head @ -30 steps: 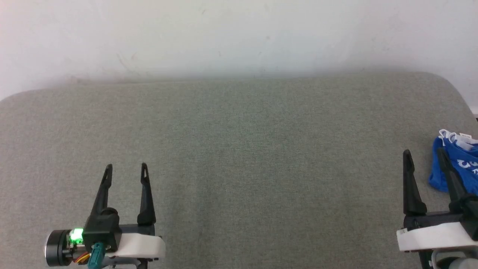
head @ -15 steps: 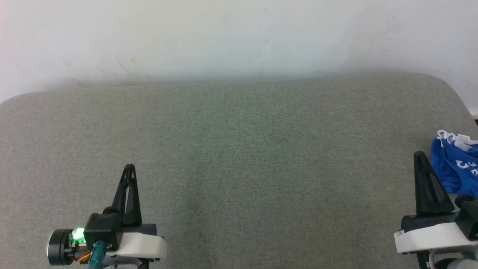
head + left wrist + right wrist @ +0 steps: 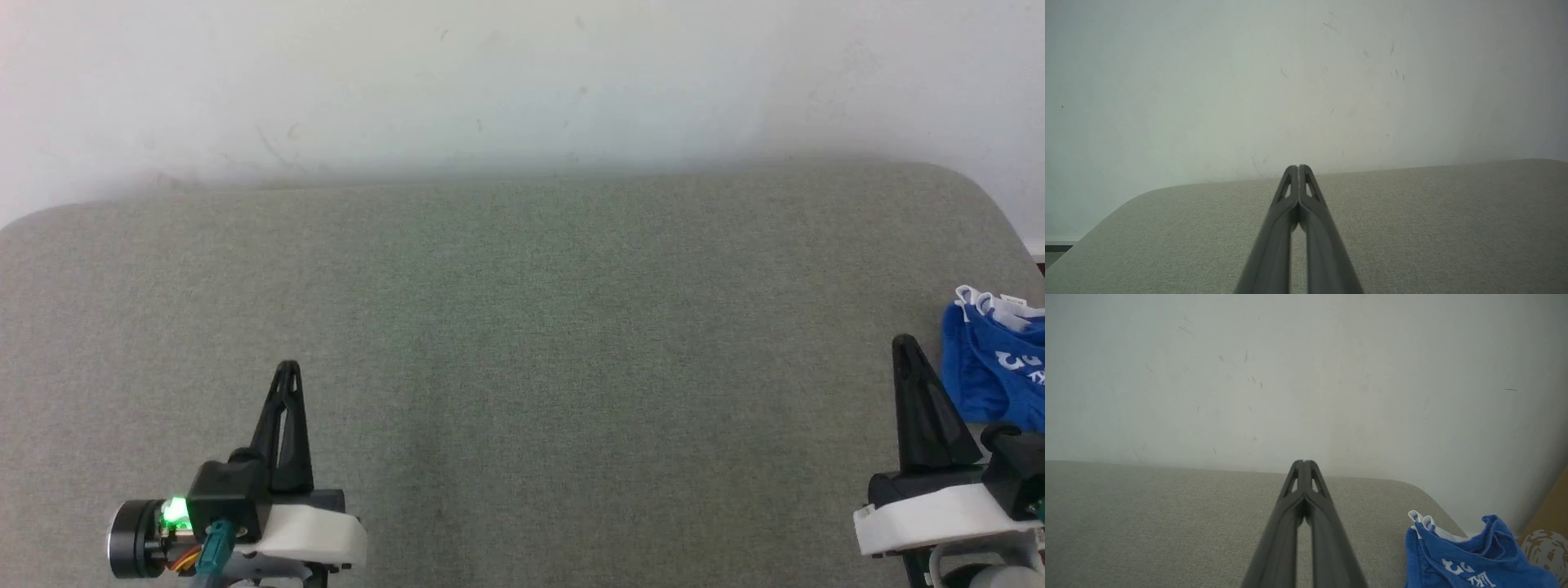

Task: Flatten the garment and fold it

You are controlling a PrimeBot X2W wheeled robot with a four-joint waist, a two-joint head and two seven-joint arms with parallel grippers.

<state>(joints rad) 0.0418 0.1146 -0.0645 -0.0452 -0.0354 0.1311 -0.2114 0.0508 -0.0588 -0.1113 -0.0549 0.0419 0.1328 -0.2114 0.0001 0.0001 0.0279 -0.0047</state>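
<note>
The task is judged to be at its opening step: the garment point(image 3: 989, 371) is found bunched in a blue heap at 3 o'clock on the cushion point(image 3: 522, 343), partly cut off by the edge of the head view, and nothing has been flattened or folded. The right gripper point(image 3: 904, 347) is held at 4 o'clock, just beside the heap, its fingers pressed together on nothing. The left gripper point(image 3: 287, 371) is held at 7 o'clock, well apart from the garment, likewise closed and empty. For the next move, the right fingers would need to be parted and carried toward 3 o'clock so that an edge of cloth can be pinched and drawn to the middle. The cushion is grey-green, woven, with rounded far corners, and is set against a pale, scuffed wall point(image 3: 522, 82).
</note>
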